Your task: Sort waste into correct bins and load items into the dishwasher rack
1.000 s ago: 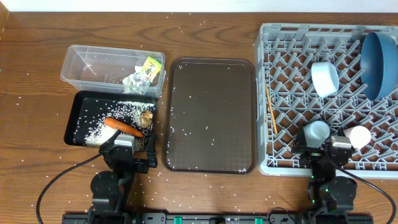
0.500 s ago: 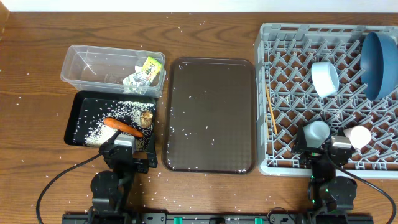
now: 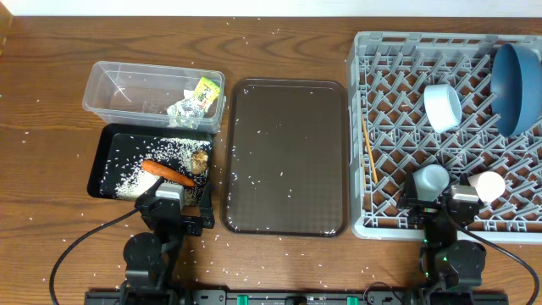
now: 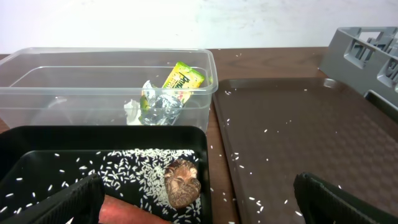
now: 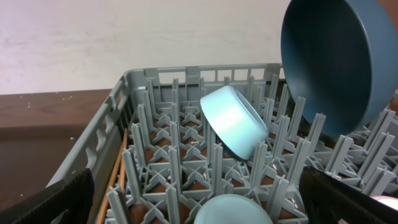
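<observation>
Wooden counter (image 3: 51,85): rice grains lie scattered all over it. An arm dragging across would spread them further.
Rack (image 3: 360,222): at the right, holding all the dishes. A bump from the right arm on its near wall could shake the load.
Tray (image 3: 286,157): between the tubs and the rack, bare except for a few grains. It is not a bin, so nothing should be dropped here.
Clear tub (image 3: 106,85): far left. It looks light and would probably slide if nudged.
Black tub (image 3: 103,169): just in front of the clear one. The left arm sits at its near edge, so a careless lift could hook the rim and spill it.
Plate (image 3: 518,76): on edge in the rack's far right corner, leaning. It is the likeliest thing to topple if the rack is jolted.
Bowl (image 3: 442,106): tilted on the pegs left of the plate, and it could roll.
Left fingers (image 4: 78,198): spread fully wide and empty, over the black tub's near end.
Right fingers (image 5: 348,199): equally wide and empty, over the rack's near edge.
Cups (image 3: 432,179): in the rack just beside the right fingers, so they are the easiest things to knock.
Chopsticks (image 3: 369,148): lying along the rack's left side, thin enough to slip through the lattice.
Carrot (image 3: 167,173): in the black tub, close under the left fingers.
Paper (image 3: 183,108): in the clear tub.
Wrapper (image 3: 205,90): beside the paper, light enough to flick out.
Lump (image 3: 200,161): in the black tub, by the carrot.
Rice (image 4: 124,168): mostly in the black tub, and a tilt would scatter it.
</observation>
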